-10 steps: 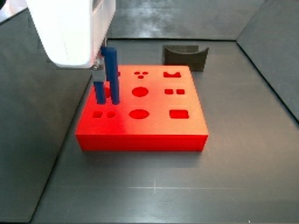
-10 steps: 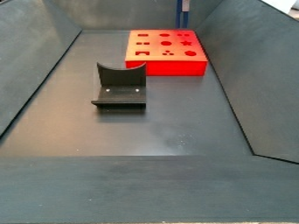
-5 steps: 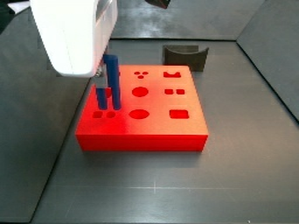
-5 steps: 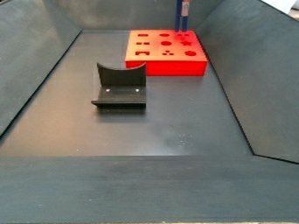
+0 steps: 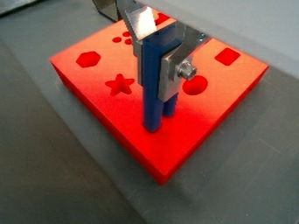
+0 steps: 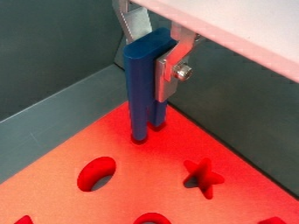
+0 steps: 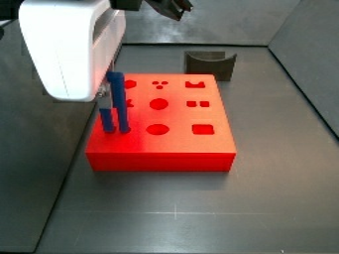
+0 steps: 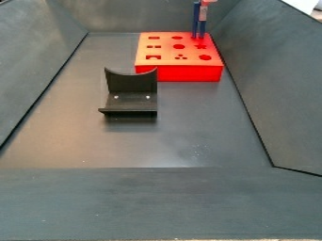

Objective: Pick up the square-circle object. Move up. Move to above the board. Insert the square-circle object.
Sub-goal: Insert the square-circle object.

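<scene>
The gripper [image 5: 160, 52] is shut on the square-circle object [image 5: 156, 83], a dark-blue upright peg of two joined bars. The silver fingers [image 6: 173, 59] clamp its upper part in both wrist views. The peg [image 7: 114, 104] stands upright over the near-left corner of the red board [image 7: 172, 139]. Its lower ends meet the board's top at the pair of small cutouts there; how deep they sit I cannot tell. In a side view the peg [image 8: 199, 23] stands at the board's [image 8: 161, 68] far right corner, with the gripper [image 8: 201, 8] above it. The white wrist housing partly hides the fingers in a side view [image 7: 73, 45].
The dark fixture [image 8: 128, 91] stands on the grey floor apart from the board; it also shows behind the board in a side view [image 7: 209, 63]. The board's other cutouts, a star [image 5: 118, 85] and circles [image 6: 97, 174], lie near the peg. Sloped grey walls [image 8: 38, 85] enclose the floor.
The gripper has come down with the peg. The peg's lower ends have dropped from above the board to its top at the near-left cutouts.
</scene>
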